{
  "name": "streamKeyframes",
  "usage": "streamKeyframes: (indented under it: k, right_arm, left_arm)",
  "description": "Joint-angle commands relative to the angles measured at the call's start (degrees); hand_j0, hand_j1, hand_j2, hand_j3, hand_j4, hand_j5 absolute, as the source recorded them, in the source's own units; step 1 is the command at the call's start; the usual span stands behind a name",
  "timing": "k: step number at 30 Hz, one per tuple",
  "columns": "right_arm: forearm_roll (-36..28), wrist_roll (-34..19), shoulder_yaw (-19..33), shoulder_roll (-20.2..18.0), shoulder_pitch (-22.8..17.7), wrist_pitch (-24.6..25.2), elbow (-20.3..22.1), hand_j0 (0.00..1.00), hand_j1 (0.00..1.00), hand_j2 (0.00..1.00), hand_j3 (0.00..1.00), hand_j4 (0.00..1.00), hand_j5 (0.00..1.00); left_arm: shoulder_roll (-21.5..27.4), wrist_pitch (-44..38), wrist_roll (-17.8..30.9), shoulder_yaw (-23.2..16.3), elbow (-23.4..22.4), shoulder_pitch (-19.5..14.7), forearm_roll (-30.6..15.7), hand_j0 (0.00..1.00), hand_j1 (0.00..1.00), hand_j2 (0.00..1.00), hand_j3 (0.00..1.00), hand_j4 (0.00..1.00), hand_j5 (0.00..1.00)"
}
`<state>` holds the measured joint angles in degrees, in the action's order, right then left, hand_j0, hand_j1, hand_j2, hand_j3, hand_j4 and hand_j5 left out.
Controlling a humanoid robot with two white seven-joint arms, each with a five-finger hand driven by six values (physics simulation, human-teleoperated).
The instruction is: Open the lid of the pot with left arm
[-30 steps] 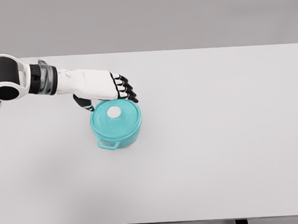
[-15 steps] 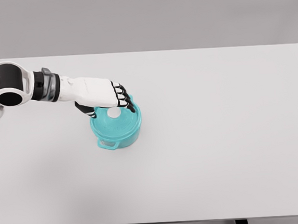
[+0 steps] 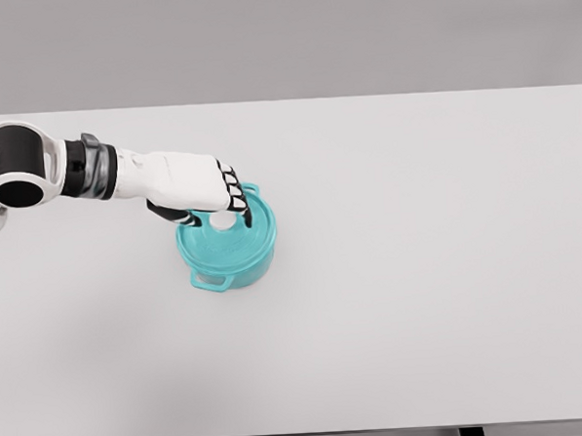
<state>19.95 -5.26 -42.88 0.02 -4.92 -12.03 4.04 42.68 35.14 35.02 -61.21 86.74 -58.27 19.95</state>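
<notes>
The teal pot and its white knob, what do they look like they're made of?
The pot looks like enamelled metal, possibly cast iron: even teal colour, soft sheen, thick loop handle. It is a render, so this is uncertain. The knob, partly covered by the left hand, is plain matte white, maybe plastic or ceramic.

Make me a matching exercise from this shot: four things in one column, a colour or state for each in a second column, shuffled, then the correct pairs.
Things:
1. pot
2. lid knob
3. left hand
4. table

States:
A. white, small and round, with fingers curled around it
B. teal, standing with its lid on
C. pale grey, flat, carrying the pot
D. reaching in from the left, over the lid

Pairs: 1-B, 2-A, 3-D, 4-C
</notes>
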Motion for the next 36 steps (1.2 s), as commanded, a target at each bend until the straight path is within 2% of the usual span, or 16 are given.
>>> streamKeyframes:
  k: [1, 5, 9, 12, 15, 22, 25, 27, 28, 29, 30, 31, 36]
  right_arm:
    - [0.0, -0.02, -0.01, -0.02, 0.0, -0.01, 0.0, 1.0, 1.0, 1.0, 1.0, 1.0, 1.0]
    - [0.0, -0.02, -0.01, -0.02, 0.0, -0.01, 0.0, 1.0, 1.0, 1.0, 1.0, 1.0, 1.0]
    - [0.0, -0.02, -0.01, -0.02, 0.0, -0.01, 0.0, 1.0, 1.0, 1.0, 1.0, 1.0, 1.0]
    - [0.0, -0.02, -0.01, -0.02, 0.0, -0.01, 0.0, 1.0, 1.0, 1.0, 1.0, 1.0, 1.0]
    - [0.0, -0.02, -0.01, -0.02, 0.0, -0.01, 0.0, 1.0, 1.0, 1.0, 1.0, 1.0, 1.0]
    - [0.0, -0.02, -0.01, -0.02, 0.0, -0.01, 0.0, 1.0, 1.0, 1.0, 1.0, 1.0, 1.0]
    - [0.0, -0.02, -0.01, -0.02, 0.0, -0.01, 0.0, 1.0, 1.0, 1.0, 1.0, 1.0, 1.0]
    - [0.0, -0.02, -0.01, -0.02, 0.0, -0.01, 0.0, 1.0, 1.0, 1.0, 1.0, 1.0, 1.0]
    - [0.0, -0.02, -0.01, -0.02, 0.0, -0.01, 0.0, 1.0, 1.0, 1.0, 1.0, 1.0, 1.0]
    - [0.0, -0.02, -0.01, -0.02, 0.0, -0.01, 0.0, 1.0, 1.0, 1.0, 1.0, 1.0, 1.0]
    - [0.0, -0.02, -0.01, -0.02, 0.0, -0.01, 0.0, 1.0, 1.0, 1.0, 1.0, 1.0, 1.0]
    - [0.0, -0.02, -0.01, -0.02, 0.0, -0.01, 0.0, 1.0, 1.0, 1.0, 1.0, 1.0, 1.0]
    - [0.0, -0.02, -0.01, -0.02, 0.0, -0.01, 0.0, 1.0, 1.0, 1.0, 1.0, 1.0, 1.0]
  left_arm:
    - [0.03, -0.14, -0.02, 0.04, 0.01, 0.0, -0.35, 0.62, 0.62, 0.62, 0.62, 0.62, 0.62]
    - [0.03, -0.14, -0.02, 0.04, 0.01, 0.09, -0.44, 0.49, 0.49, 0.49, 0.49, 0.49, 0.49]
    - [0.03, -0.14, -0.02, 0.04, 0.01, 0.09, -0.44, 0.41, 0.41, 0.41, 0.41, 0.41, 0.41]
    - [0.12, -0.14, -0.02, 0.04, 0.01, 0.09, -0.44, 0.4, 0.4, 0.4, 0.4, 0.4, 0.4]
    - [2.67, -0.14, -0.02, 0.04, 0.01, -0.26, -0.44, 0.4, 0.4, 0.4, 0.4, 0.4, 0.4]
    - [13.48, -0.14, -0.02, 0.92, 0.97, -1.41, -0.18, 0.4, 0.4, 0.4, 0.4, 0.4, 0.4]
    - [16.29, -0.14, -0.02, 0.92, 0.8, -1.58, 0.26, 0.4, 0.4, 0.4, 0.4, 0.4, 0.4]
    - [16.47, -0.14, -0.02, 0.83, 0.53, -1.49, 0.26, 0.45, 0.45, 0.45, 0.45, 0.45, 0.45]
    - [16.55, -0.14, -0.02, 0.74, 0.27, -1.41, 0.35, 0.53, 0.53, 0.53, 0.53, 0.53, 0.53]
    - [16.47, -0.14, -0.02, 0.74, 0.18, -1.32, 0.26, 0.78, 0.78, 0.78, 0.78, 0.78, 0.78]
    - [16.47, -0.14, -0.02, 0.65, 0.1, -1.14, 0.26, 0.97, 0.97, 0.97, 0.97, 0.97, 0.97]
    - [16.47, -0.14, -0.02, 0.65, 0.1, -1.14, 0.26, 1.0, 1.0, 1.0, 1.0, 1.0, 1.0]
    - [16.56, -0.14, -0.02, 0.65, -0.78, -1.05, 0.26, 1.0, 1.0, 1.0, 1.0, 1.0, 1.0]
